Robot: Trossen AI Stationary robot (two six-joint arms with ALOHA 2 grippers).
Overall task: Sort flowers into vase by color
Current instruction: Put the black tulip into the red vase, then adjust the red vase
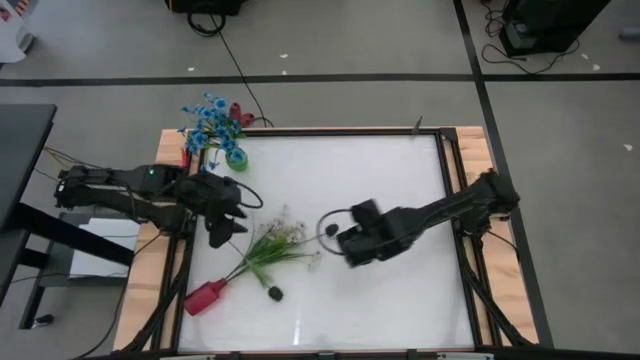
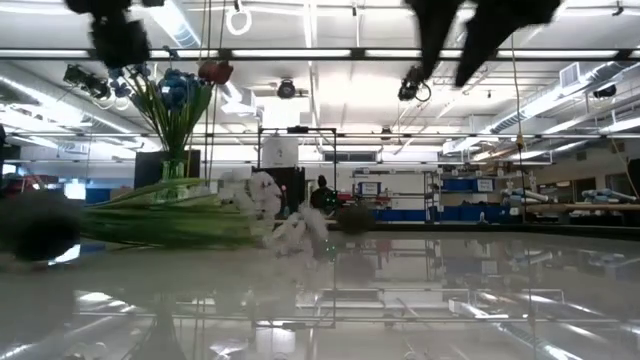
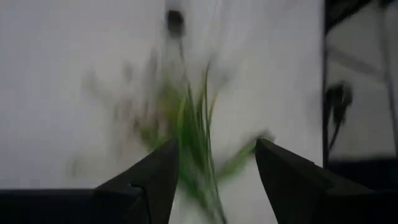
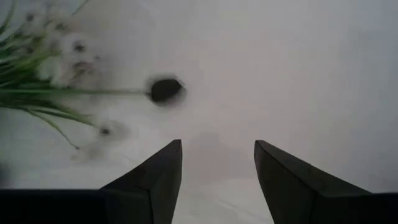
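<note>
A green vase (image 1: 237, 157) at the far left holds blue flowers (image 1: 210, 120) and two red heads (image 1: 240, 114). A red vase (image 1: 205, 297) lies on its side near the front left. Green stems with white flower heads (image 1: 275, 240) fan out from it across the table. One dark head (image 1: 273, 293) lies near the front, another (image 4: 165, 89) by the bunch's right end. My left gripper (image 1: 228, 228) hangs open over the stems (image 3: 196, 134), touching nothing. My right gripper (image 1: 345, 245) hovers open, right of the bunch, short of the dark head.
The white tabletop (image 1: 400, 300) is bordered by a dark frame and wooden edges (image 1: 470, 150). The upright vase (image 2: 175, 165) stands at the far left corner. The lying bunch (image 2: 190, 220) takes up the left middle. Bare table lies to the right and front.
</note>
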